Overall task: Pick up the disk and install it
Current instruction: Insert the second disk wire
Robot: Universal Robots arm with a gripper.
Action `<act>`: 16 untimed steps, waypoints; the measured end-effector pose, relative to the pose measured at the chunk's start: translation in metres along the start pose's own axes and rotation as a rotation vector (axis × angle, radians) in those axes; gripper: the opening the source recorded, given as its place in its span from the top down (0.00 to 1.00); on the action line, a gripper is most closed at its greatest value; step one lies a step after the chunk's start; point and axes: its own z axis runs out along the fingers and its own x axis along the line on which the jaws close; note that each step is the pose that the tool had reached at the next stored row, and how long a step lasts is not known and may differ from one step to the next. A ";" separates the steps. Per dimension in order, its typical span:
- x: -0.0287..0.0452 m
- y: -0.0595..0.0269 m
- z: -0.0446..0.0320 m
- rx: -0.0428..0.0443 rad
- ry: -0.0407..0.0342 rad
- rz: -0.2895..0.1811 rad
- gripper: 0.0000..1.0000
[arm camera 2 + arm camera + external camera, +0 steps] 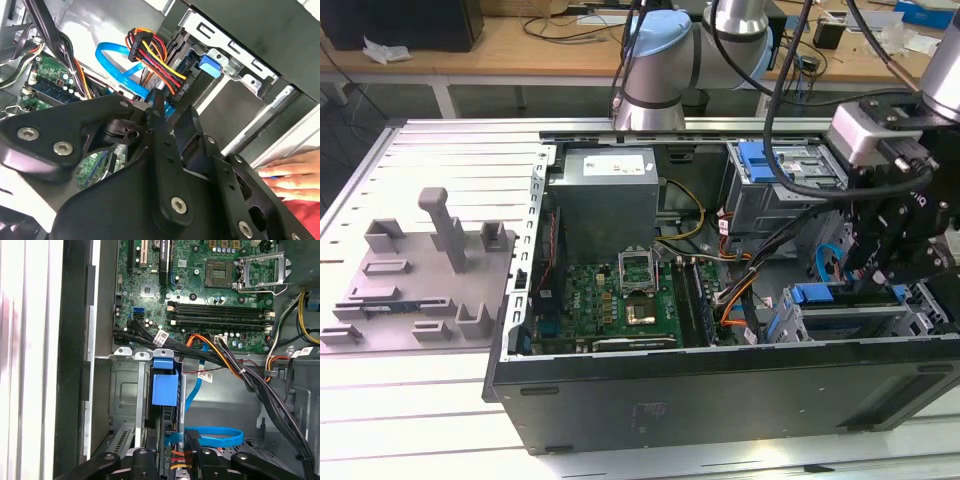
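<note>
While the gripper (880,262) hangs over the computer case's (720,400) drive cage, I cannot tell its grip; the disk (165,390) stands on edge in the bay, blue carrier showing.

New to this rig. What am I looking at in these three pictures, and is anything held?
It's a robot arm working inside an open computer case that lies on a slatted table. The exterior view comes from a camera off the arm. Both wrist views ride on the arm and look past its black claw into the case. Inside are a green motherboard, a grey power supply and bundled cables. A grey fixture plate sits beside the case. The disk, blue-framed, stands on edge in the drive cage by the claw; I can't tell whether it is gripped. A person's hand is near the case.
</note>
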 end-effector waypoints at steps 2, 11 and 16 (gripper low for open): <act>0.0002 0.0006 -0.0077 0.0026 0.0003 0.000 0.64; 0.0005 0.0079 -0.0356 0.0311 0.0018 0.001 0.89; 0.0005 0.0084 -0.0358 0.0336 0.0017 0.001 0.89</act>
